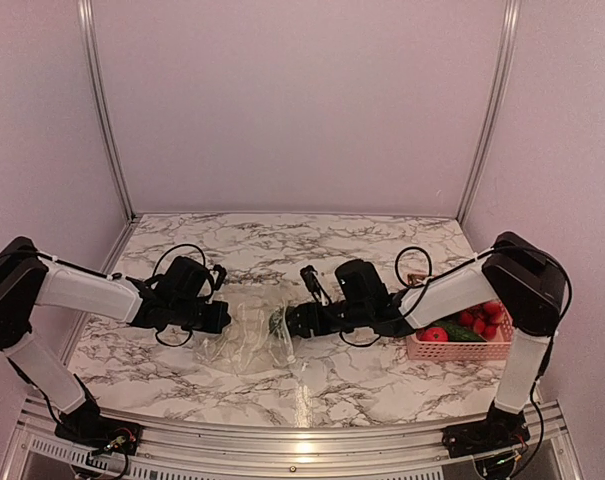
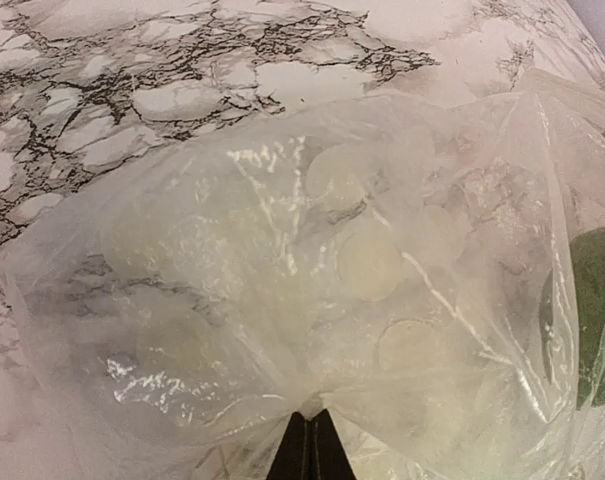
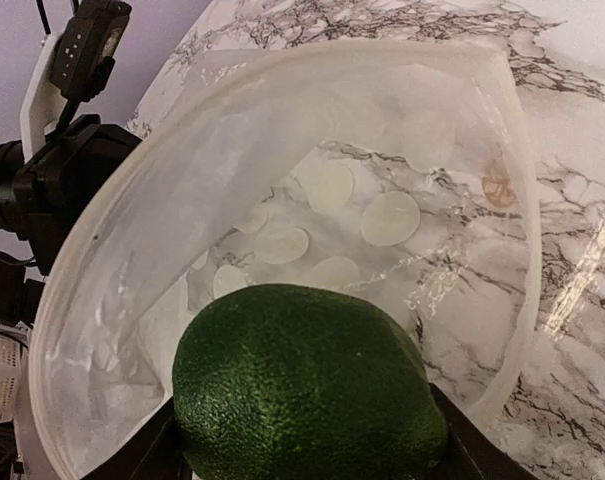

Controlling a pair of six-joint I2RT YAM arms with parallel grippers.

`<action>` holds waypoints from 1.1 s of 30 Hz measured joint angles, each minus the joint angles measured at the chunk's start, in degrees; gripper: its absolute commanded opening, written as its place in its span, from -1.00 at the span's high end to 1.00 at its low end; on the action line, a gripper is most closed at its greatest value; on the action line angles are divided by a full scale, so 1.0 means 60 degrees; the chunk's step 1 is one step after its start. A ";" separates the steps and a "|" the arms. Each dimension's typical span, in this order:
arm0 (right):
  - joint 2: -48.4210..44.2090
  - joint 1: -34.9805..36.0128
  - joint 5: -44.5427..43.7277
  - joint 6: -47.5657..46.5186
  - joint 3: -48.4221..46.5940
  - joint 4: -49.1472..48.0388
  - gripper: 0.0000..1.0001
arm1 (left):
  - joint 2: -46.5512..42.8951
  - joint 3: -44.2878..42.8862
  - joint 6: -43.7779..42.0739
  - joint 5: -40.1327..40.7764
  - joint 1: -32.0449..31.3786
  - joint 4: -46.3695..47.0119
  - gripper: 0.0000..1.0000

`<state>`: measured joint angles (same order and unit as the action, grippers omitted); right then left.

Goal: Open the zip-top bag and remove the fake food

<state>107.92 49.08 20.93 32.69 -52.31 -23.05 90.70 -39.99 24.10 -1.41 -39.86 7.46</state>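
On the marble-patterned table [image 1: 282, 385], set between plain lilac walls [image 1: 302, 100] and slanting aluminium posts [image 1: 107, 110] at the back corners, we see the zip-top bag [image 1: 244, 335] lying crumpled at mid-table between the two arms. The left gripper [image 2: 308, 445] has its fingertips pressed together on a fold of the bag's film. The right gripper [image 1: 287, 322] sits at the bag's open mouth, clamped around a dark green fake fruit [image 3: 302, 390]. We notice pale round patches [image 3: 390, 218] on the clear plastic, with the grey veining showing through. Near the table's right edge, a pink basket [image 1: 462, 351] holds red pieces [image 1: 435, 334] and a cucumber [image 1: 465, 333].
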 measured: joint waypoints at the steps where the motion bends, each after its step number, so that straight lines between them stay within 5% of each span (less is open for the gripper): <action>1: -0.0291 -0.0033 0.0015 -0.0015 0.0240 0.0102 -0.04 | 0.0033 0.0000 0.0029 0.0007 0.0066 0.0000 1.00; 18: -0.5235 -0.1756 -0.0896 -0.0597 0.2178 0.3053 -0.05 | 0.0663 -0.0091 0.0200 -0.0204 0.0324 0.0095 1.00; 33: -0.9220 -0.4761 -0.2000 -0.0521 0.2962 0.7023 -0.02 | 0.1195 -0.0404 0.0208 -0.0761 0.0444 0.0484 1.00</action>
<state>52.60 20.51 8.93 29.56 -34.54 19.09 97.86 -42.41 25.34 -5.98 -37.19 10.37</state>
